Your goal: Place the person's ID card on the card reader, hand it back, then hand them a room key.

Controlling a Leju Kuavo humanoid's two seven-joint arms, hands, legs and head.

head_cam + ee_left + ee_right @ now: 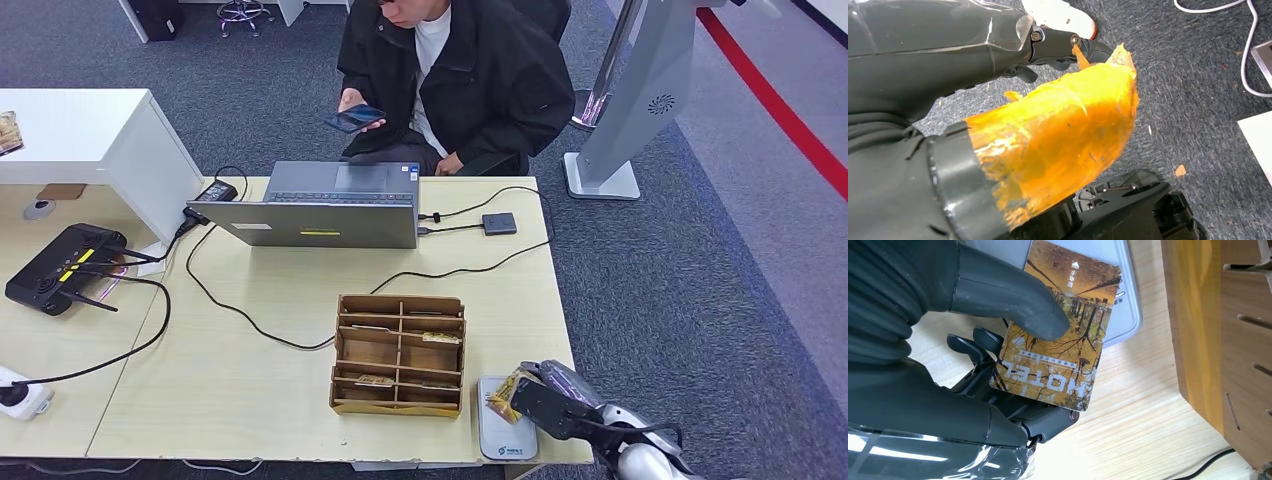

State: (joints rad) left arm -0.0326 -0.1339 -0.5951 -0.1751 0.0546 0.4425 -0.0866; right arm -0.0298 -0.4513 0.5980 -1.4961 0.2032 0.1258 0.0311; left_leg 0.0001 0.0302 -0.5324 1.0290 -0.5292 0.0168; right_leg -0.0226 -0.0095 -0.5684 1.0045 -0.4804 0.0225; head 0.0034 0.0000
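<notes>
My right hand hovers at the table's front right corner and pinches a golden card printed with autumn trees and the word HOTEL. In the right wrist view the thick grey thumb presses on the card's face, with dark fingers behind it. The card hangs partly over the white card reader, whose corner lies under the card's far end. My left hand, its thumb wrapped in orange tape, hangs over the carpet holding nothing. The person sits across the table looking at a phone.
A wooden slotted card organizer stands just left of the reader, its side wall close to the held card. A laptop, cables, a small hub and a black router lie further back and left.
</notes>
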